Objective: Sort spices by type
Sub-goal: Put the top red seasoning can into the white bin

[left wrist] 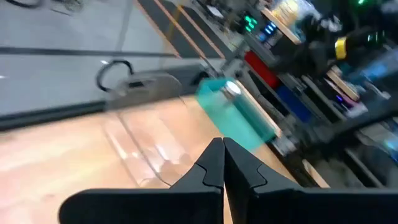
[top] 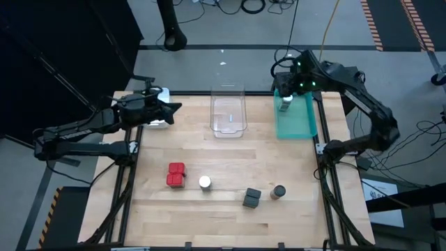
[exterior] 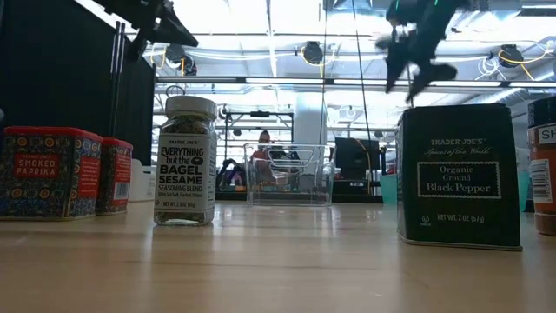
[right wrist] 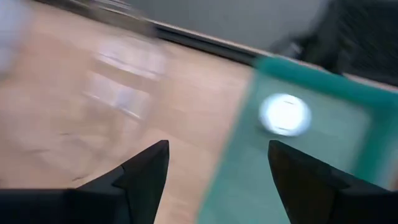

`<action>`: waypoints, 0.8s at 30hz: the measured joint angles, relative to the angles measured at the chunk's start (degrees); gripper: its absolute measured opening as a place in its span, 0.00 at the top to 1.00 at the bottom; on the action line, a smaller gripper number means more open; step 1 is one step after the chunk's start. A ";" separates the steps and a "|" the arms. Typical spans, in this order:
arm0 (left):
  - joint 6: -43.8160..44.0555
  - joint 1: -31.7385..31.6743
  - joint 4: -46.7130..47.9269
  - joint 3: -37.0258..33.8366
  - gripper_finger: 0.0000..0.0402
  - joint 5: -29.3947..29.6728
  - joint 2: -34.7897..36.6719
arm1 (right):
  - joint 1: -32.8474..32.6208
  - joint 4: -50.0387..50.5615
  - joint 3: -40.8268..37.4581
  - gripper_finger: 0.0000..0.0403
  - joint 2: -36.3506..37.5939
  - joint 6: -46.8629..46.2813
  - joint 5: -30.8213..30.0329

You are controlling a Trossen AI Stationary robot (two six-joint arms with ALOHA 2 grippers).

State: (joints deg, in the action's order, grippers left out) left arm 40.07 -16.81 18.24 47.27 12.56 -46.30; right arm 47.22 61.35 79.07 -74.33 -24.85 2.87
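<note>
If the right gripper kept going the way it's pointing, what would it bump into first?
Probably the teal tray floor beside the white-capped jar; the open right gripper aims just left of that jar, though depth is unclear.

Bright ceiling lights (exterior: pixel 313 52) glare in low view; both wrist views motion-blurred; table (top: pixel 230 157) evenly lit, shadows soft.

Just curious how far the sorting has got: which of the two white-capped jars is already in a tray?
The jar in the teal tray, below the open right gripper. The other white-capped jar stands on the bare table beside the red tins.
</note>
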 joint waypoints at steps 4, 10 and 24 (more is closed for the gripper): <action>-0.33 4.22 0.34 0.26 0.99 -1.12 -1.53 | -7.36 -5.49 0.00 0.39 4.21 -1.13 0.11; -4.99 11.06 9.09 6.18 0.99 -3.79 -4.65 | -14.58 -12.06 0.00 0.39 6.55 -2.93 -0.11; -11.77 24.51 41.93 14.31 0.99 -17.69 -9.99 | -16.96 -13.59 0.00 0.39 6.27 -0.93 -3.39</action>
State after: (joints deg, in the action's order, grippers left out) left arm 28.30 7.70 60.17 61.57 -5.13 -56.29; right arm 30.26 47.77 79.07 -68.05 -25.78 -0.52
